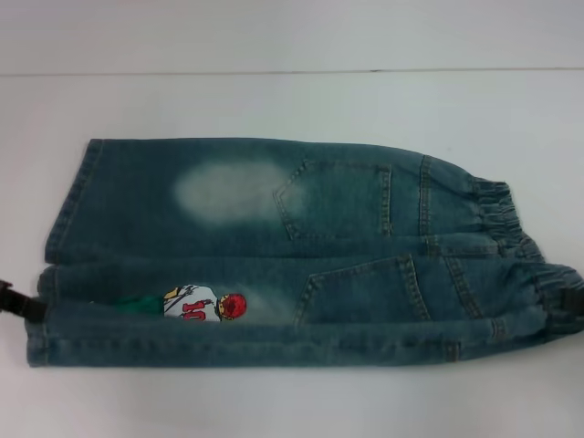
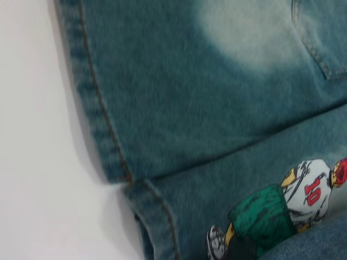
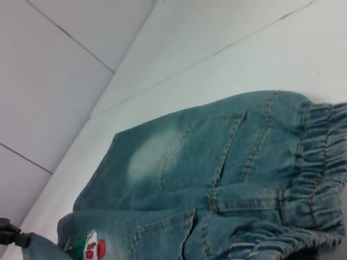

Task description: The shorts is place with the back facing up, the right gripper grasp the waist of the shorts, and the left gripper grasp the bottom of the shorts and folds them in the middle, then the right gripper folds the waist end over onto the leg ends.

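Observation:
The denim shorts (image 1: 274, 237) lie back up across the white table, ruffled waist (image 1: 511, 219) to the right and flat leg hems (image 1: 68, 201) to the left. The near leg's long edge is raised and rolled inward, partly covering the cartoon player print (image 1: 203, 304). My left gripper (image 1: 18, 301) is at the near leg's hem, shut on the denim. My right gripper (image 1: 570, 299) is at the near end of the waist, closed on the band. The left wrist view shows the hems (image 2: 92, 92) and print (image 2: 293, 200) close up. The right wrist view shows the waist (image 3: 320, 162).
The white table (image 1: 274, 100) runs back to a seam with more white tabletop beyond it. Bare table lies beyond the far leg and in front of the near edge. Nothing else stands on it.

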`<action>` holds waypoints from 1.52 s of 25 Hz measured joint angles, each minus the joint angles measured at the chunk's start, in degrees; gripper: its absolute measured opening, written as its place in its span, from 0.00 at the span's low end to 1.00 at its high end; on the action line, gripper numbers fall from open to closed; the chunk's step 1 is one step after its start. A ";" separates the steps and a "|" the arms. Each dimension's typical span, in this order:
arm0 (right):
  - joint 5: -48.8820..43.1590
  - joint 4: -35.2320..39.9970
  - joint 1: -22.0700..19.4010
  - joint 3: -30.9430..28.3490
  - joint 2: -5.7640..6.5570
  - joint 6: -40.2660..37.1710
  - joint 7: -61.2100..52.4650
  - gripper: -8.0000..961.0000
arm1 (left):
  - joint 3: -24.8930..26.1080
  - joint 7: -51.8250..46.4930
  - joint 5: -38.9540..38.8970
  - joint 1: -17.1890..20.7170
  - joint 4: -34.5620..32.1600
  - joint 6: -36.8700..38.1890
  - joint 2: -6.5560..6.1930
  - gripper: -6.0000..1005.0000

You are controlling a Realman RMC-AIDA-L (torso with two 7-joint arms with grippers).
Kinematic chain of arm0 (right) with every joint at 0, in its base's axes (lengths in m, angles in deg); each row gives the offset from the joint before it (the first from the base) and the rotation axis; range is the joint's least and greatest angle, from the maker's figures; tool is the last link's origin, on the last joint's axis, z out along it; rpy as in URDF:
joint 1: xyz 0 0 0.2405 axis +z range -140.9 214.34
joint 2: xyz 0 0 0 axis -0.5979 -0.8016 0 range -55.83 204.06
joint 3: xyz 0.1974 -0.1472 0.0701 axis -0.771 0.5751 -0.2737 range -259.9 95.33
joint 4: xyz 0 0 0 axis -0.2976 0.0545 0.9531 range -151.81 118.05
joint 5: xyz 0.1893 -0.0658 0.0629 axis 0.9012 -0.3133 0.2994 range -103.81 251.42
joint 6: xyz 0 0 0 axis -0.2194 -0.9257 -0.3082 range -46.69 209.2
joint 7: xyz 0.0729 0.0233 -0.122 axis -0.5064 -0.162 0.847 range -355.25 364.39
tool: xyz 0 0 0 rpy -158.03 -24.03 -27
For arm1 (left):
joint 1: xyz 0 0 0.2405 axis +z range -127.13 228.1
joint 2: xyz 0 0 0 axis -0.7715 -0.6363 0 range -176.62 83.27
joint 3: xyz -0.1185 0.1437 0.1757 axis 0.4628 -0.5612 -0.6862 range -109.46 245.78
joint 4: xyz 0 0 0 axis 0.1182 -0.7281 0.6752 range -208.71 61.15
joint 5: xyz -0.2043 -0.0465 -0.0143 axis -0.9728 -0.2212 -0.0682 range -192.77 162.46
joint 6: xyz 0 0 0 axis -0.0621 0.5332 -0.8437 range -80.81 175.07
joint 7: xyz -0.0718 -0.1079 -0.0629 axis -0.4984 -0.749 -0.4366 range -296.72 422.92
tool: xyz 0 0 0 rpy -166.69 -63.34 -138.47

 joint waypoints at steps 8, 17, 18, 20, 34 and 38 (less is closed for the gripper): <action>0.45 2.17 2.10 -0.06 0.17 -0.16 -1.69 0.07 | 0.18 -0.15 -1.49 -2.36 -0.02 0.55 -1.03 0.05; 0.80 4.67 5.07 0.07 0.39 -0.45 -3.70 0.07 | 0.66 -0.72 -2.36 -4.57 -0.07 1.02 -1.69 0.05; 0.80 4.68 5.19 0.04 0.39 -0.44 -3.73 0.07 | 0.65 -0.75 -2.40 -4.58 -0.07 1.02 -1.69 0.05; 0.90 4.69 5.32 -0.06 0.39 -0.12 -3.74 0.07 | 0.66 -0.81 -2.65 -4.61 -0.14 1.03 -1.70 0.05; 1.32 4.32 4.85 0.15 -0.87 0.94 -3.00 0.08 | 0.22 -0.52 -2.39 -2.42 -0.01 0.63 -1.07 0.05; 1.32 4.40 4.69 0.37 -1.08 0.89 -2.97 0.08 | -0.52 -0.31 -1.14 -1.22 0.22 1.96 -0.73 0.06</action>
